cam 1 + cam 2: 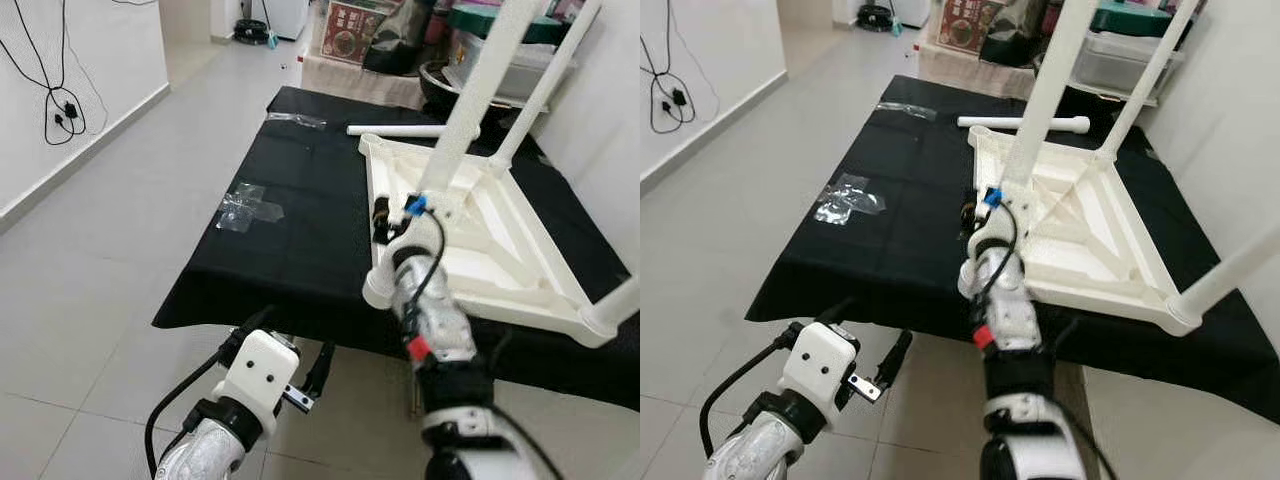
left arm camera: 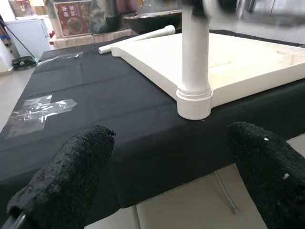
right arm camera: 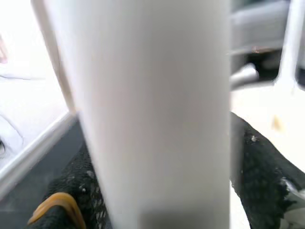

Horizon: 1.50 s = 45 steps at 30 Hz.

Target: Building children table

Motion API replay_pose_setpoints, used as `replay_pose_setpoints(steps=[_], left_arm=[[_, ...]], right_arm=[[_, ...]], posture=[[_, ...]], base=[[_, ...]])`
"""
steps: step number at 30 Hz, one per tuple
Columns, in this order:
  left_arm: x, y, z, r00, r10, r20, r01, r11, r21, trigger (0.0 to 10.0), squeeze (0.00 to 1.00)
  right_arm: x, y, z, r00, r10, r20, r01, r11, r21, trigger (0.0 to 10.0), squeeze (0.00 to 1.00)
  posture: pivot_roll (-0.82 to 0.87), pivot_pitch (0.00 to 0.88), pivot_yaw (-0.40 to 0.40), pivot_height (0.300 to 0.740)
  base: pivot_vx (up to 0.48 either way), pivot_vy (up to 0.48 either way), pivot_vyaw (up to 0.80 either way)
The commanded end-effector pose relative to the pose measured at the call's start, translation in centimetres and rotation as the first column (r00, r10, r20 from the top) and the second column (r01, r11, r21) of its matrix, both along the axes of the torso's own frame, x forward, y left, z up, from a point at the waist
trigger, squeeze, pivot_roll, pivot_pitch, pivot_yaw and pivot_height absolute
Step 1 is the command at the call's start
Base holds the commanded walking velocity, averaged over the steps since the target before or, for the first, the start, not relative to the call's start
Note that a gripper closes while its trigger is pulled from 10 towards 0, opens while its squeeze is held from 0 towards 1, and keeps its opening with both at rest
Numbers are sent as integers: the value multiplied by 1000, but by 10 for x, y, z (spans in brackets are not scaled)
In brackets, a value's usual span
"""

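Between right gripper (image 3: 157,191) fingers, table leg (image 3: 152,95)

White plastic tabletop (image 1: 500,240) lies inverted at centre right. Three white legs (image 1: 480,80) stand upright in corner sockets. One loose leg (image 1: 395,130) lies flat beyond its far edge.
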<state>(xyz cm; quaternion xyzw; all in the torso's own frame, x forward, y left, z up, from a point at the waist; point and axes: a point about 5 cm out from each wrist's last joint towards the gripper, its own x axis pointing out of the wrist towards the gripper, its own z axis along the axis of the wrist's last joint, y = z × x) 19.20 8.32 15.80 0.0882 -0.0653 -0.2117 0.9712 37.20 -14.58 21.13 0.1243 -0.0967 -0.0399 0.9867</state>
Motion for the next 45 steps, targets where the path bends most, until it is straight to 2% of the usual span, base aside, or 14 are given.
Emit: replay_pose_setpoints(steps=[1, 7, 10, 13, 15, 18, 20, 21, 25, 27, 30, 31, 34, 45], left_arm=[[-1, 0, -2, 1000, 0, -6, 0, 1000, 2, 10000, 0], [0, -1, -2, 1000, -5, -6, 5, 1000, 2, 10000, 0], [0, -1, -2, 1000, -3, -5, 3, 1000, 2, 10000, 0], [0, 0, -2, 1000, -1, -4, 1, 1000, 3, 10000, 0], [0, 0, -2, 1000, 0, -4, 0, 1000, 5, 10000, 0], [0, 0, -2, 1000, 0, -4, 0, 1000, 5, 10000, 0], [0, 1, -2, 1000, 1, -4, -1, 1000, 6, 10000, 0], [0, 1, -2, 1000, 3, -4, -3, 1000, 6, 10000, 0], [-1, 2, -3, 1000, 5, -6, -5, 1000, 7, 10000, 0], [-1, 2, -3, 1000, 5, -6, -5, 1000, 7, 10000, 0], [-1, 2, -3, 1000, 6, -6, -6, 1000, 8, 10000, 0], [0, 2, -3, 1000, 6, -7, -6, 1000, 8, 10000, 0], [0, 1, -4, 1000, 3, -7, -3, 1000, 6, 10000, 0], [0, 0, -3, 1000, -4, -6, 4, 1000, 5, 10000, 0]], right_arm=[[5, -14, 15, 995, 77, 62, -79, 996, 31, 10000, 0], [1, 0, 19, 828, 553, 94, -560, 823, 98, 10000, 0], [-21, 23, 5, 534, 845, 26, -845, 534, -11, 10000, 0], [-27, 29, -1, 442, 897, -7, -897, 442, -30, 10000, 0], [-39, 41, -9, 263, 963, -59, -964, 259, -68, 10000, 0], [-41, 47, -13, 214, 974, -76, -975, 207, -80, 10000, 0], [-36, 54, -16, 230, 968, -97, -971, 221, -95, 10000, 0], [-27, 59, -17, 299, 949, -101, -951, 287, -118, 0, 0], [-6, 60, -17, 537, 839, -86, -843, 530, -95, 0, 0], [-6, 60, -17, 537, 839, -86, -843, 530, -95, 0, 0], [4, 47, -12, 704, 706, -79, -711, 700, -74, 0, 0], [13, 29, -11, 856, 503, -119, -511, 858, -48, 0, 0], [14, 7, -13, 949, 268, -164, -277, 960, -37, 0, 0], [-13, -7, -29, 940, -239, -245, 238, 971, -35, 0, 0]], posture=[[127, 53, -165, 740], [131, 52, -166, 740], [131, 52, -166, 740], [137, 55, -167, 740], [142, 55, -171, 740], [142, 55, -171, 740], [143, 57, -171, 740], [145, 59, -173, 740], [145, 60, -172, 740], [145, 60, -172, 740], [140, 56, -173, 740], [136, 57, -171, 740], [134, 57, -169, 740], [132, 54, -164, 740]], base=[[0, 0, 0], [0, 0, 0], [0, 0, 0], [0, 0, 0], [0, 0, 0], [0, 0, 0], [0, 0, 0], [0, 0, 0], [0, 0, 0], [0, 0, 0], [0, 0, 0], [0, 0, 0], [0, 0, 0], [0, 0, 0]])
